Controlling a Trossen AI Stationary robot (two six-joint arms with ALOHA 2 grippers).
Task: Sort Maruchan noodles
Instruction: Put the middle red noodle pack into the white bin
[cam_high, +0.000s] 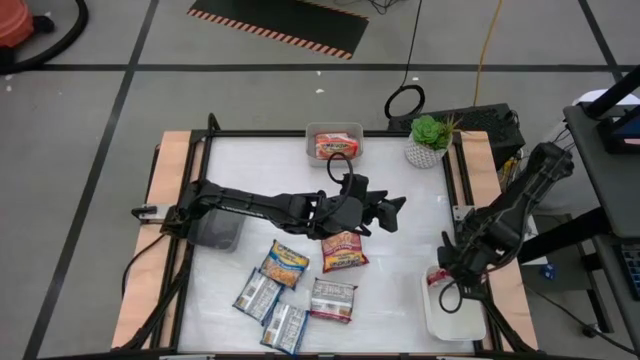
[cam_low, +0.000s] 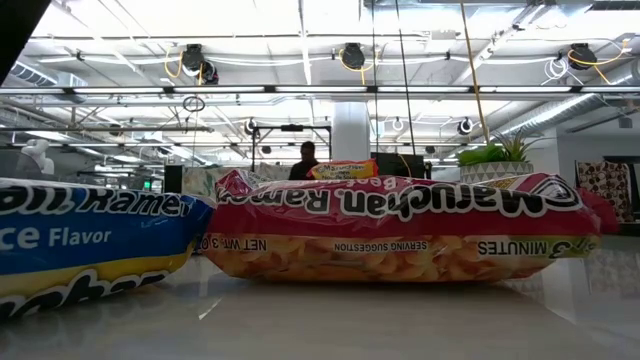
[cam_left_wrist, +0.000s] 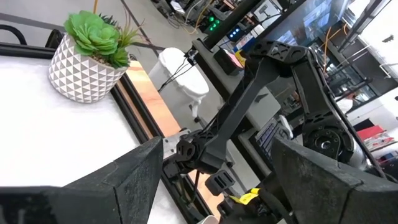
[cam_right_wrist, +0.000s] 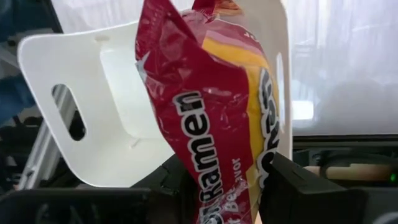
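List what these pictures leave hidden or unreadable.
- High view: the right end effector is under its own arm, above the white tray; its packet is barely visible.
- Right wrist view: the held red packet covers much of the tray; its print is cut off.
- Low view: the blue packet is cut by the edge; both arms are out of frame.
- High view: print on the loose packets is too small.

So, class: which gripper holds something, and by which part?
The right gripper pinches a red noodle packet by one end, over the white tray. The left gripper is open and holds nothing.
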